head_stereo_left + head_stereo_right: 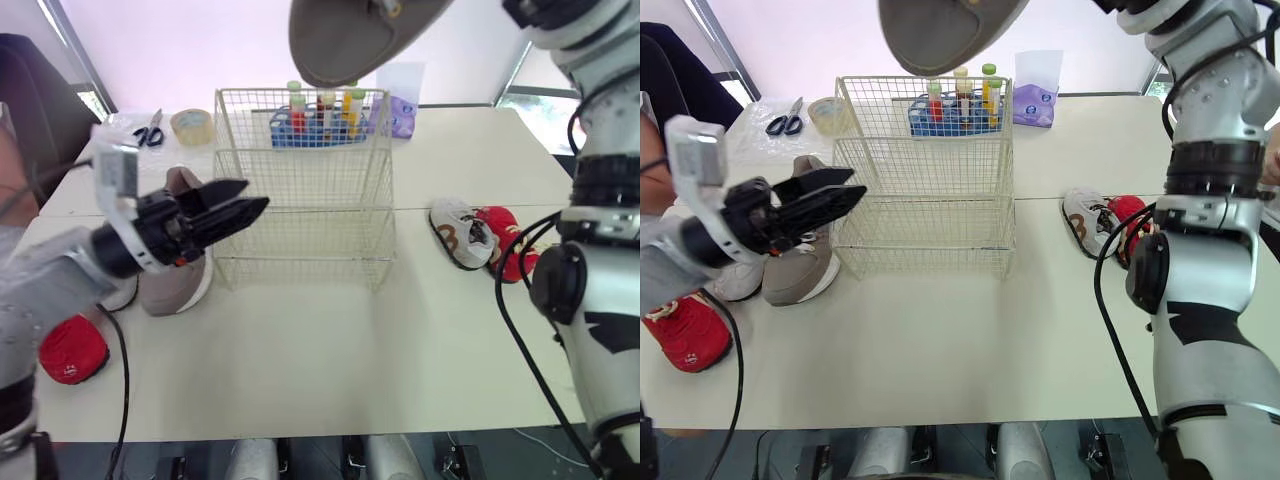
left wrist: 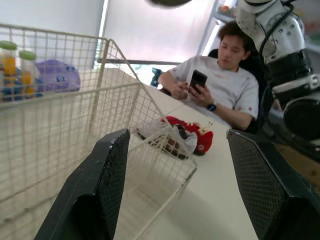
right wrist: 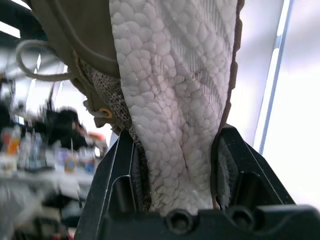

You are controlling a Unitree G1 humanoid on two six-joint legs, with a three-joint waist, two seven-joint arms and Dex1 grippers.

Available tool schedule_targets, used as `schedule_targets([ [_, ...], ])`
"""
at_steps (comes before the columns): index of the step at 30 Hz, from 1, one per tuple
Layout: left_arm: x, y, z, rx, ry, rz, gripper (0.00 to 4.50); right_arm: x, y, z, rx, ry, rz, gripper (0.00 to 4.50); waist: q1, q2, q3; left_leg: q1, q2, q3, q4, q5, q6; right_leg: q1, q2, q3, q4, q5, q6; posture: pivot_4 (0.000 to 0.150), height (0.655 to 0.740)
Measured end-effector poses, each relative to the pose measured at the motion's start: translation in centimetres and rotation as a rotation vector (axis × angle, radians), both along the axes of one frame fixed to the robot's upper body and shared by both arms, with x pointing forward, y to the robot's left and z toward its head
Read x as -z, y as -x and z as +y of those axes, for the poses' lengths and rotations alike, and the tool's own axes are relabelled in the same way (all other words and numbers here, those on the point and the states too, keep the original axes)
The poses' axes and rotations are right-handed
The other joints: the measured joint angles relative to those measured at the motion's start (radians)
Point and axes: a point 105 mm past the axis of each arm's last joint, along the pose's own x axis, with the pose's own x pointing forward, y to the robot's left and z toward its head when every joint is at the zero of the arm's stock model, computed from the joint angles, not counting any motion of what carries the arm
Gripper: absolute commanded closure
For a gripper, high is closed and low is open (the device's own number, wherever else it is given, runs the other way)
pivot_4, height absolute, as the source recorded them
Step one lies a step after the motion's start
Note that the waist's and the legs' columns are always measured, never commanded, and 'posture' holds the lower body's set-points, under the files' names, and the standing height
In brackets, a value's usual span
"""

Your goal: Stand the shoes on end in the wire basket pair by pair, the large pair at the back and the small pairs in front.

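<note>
Risk: the large grey-brown sneaker with white pebbled sole point(image 3: 170, 75) hangs high above the cream wire basket point(image 1: 300, 170), pinched across the sole only. Much of the shoe overhangs the pads, so a tilt on the descent could let it pivot or slip. It would then land flat instead of on end, or clip the rim.

Right gripper point(image 3: 175, 145): clamped tight on that sneaker.

Left gripper point(image 1: 238, 208): part open, empty, just beside the basket's left wall. A stray reach could shove the basket.

The matching grey-brown sneaker point(image 1: 175, 272) lies on the table under the left arm, just left of the basket.
</note>
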Motion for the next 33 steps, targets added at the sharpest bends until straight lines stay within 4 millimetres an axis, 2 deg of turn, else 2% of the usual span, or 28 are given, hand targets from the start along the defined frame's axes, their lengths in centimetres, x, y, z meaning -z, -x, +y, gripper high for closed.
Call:
schedule_targets([
  [5,0.5,0.3,1.8,-0.049,-0.027,0.025,1.34,2.9,-3.5,1.0,0.088,0.083,0.046,3.09,0.003,0.0,0.0,-0.001,0.0,0.001,0.0,0.003,-0.005,-0.001,-0.001,0.0,0.0,0.0,0.0,0.15,0.7357],
  [8,1.8,0.4,3.0,-0.093,-0.073,0.063,1.34,4.3,-4.6,1.6,0.124,0.118,0.078,3.09,0.004,0.0,0.0,-0.004,0.0,0.001,0.0,0.003,-0.006,-0.003,-0.002,0.001,0.0,0.0,0.0,0.15,0.7357],
  [11,2.8,0.6,3.7,-0.126,-0.209,0.075,1.34,5.6,-5.4,1.7,0.148,0.16,0.115,3.09,0.008,0.0,0.0,-0.008,0.0,0.0,0.001,0.003,-0.006,-0.005,-0.002,0.0,0.0,0.0,0.0,0.15,0.7357],
  [16,0.7,0.9,3.5,-0.107,-0.309,-0.019,1.34,6.3,-5.7,1.8,0.182,0.22,0.108,3.09,0.006,0.001,0.0,-0.009,0.0,-0.001,0.001,0.003,-0.006,-0.006,-0.003,-0.001,-0.001,0.0,0.0,0.15,0.7357],
  [22,0.5,0.8,3.4,-0.099,-0.284,-0.031,1.34,8.1,-6.7,1.4,0.24,0.273,0.162,3.09,0.001,0.001,0.001,-0.008,0.0,-0.001,0.001,0.004,-0.007,-0.006,-0.003,-0.001,0.0,0.0,0.0,0.15,0.7357],
  [26,0.1,0.5,3.3,-0.084,-0.208,-0.045,1.34,9.0,-7.2,1.2,0.241,0.245,0.237,3.09,0.003,0.001,0.0,-0.008,0.0,-0.001,0.001,0.004,-0.007,-0.006,-0.002,-0.001,0.0,0.0,0.0,0.15,0.7357],
  [30,-0.7,0.3,3.3,-0.085,-0.178,-0.065,1.29,9.9,-7.6,1.3,0.246,0.232,0.274,1.2,0.004,0.001,0.0,-0.008,0.0,-0.001,0.001,0.004,-0.007,-0.006,-0.002,-0.001,0.0,0.0,0.0,0.15,0.7357],
  [31,-0.6,0.3,3.2,-0.082,-0.174,-0.061,1.29,9.9,-7.7,1.3,0.252,0.216,0.277,0.52,0.004,0.001,0.0,-0.008,0.0,-0.001,0.001,0.004,-0.007,-0.006,-0.002,-0.001,0.0,0.0,0.0,0.15,0.7357],
  [33,-0.4,0.2,3.1,-0.076,-0.173,-0.05,1.29,9.8,-7.8,1.3,0.259,0.209,0.274,0.03,0.004,0.0,0.0,-0.008,0.0,-0.001,0.001,0.004,-0.007,-0.006,-0.002,-0.001,0.0,0.0,0.0,0.15,0.7357],
])
